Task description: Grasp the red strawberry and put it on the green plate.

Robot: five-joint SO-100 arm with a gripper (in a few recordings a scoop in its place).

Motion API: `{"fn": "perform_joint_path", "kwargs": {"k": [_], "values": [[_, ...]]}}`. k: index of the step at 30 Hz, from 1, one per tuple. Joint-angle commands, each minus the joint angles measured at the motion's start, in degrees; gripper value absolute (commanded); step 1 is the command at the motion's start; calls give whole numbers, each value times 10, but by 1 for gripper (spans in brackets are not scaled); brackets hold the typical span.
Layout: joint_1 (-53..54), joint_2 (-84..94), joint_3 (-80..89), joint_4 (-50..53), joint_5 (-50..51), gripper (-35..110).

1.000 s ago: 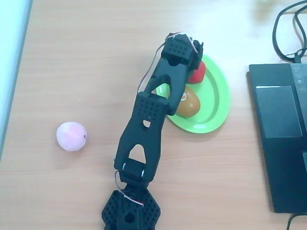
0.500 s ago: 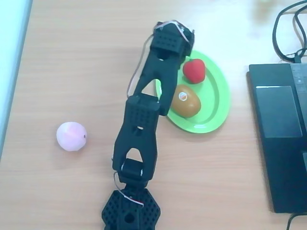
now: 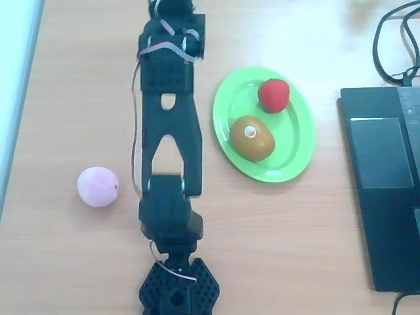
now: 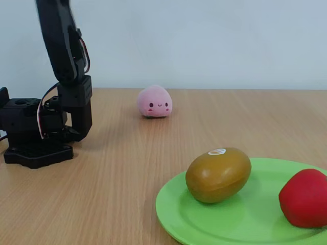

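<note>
From above, a pink ball point(image 3: 98, 187) sits alone on the wooden table point(image 3: 79, 79) at the far left (in the fixed view point(image 4: 154, 102) it has a little face). Right of it, the black arm point(image 3: 167, 138) stretches up the picture from its base point(image 3: 177, 289), well apart from the plate. The gripper point(image 3: 174, 8) sits at the top edge, cut off, so I cannot tell whether its jaws are spread or pressed together. Further right lies the green plate point(image 3: 298, 141). On it rests a brown fruit point(image 3: 251, 138) with a white sticker, and just beyond that, the strawberry point(image 3: 273, 94), free of the arm. In the fixed view the strawberry point(image 4: 305, 198) is at the right edge of the plate point(image 4: 204, 227), beside the brown fruit point(image 4: 218, 174). A black laptop point(image 3: 384, 184) fills the right side.
</note>
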Motion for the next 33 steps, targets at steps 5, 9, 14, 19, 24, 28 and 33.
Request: {"fn": "perform_joint_path", "kwargs": {"k": [5, 9, 14, 19, 24, 28, 33], "values": [[-25, 288, 385, -75, -33, -8], [-25, 479, 654, -142, -89, -8], [-25, 689, 901, -149, -94, -8], [-21, 778, 1018, -149, 8, -6], [-45, 809, 1076, -153, 95, -5], [-52, 809, 1096, -143, 149, -4], [-41, 809, 1124, -125, 171, -5]]}}
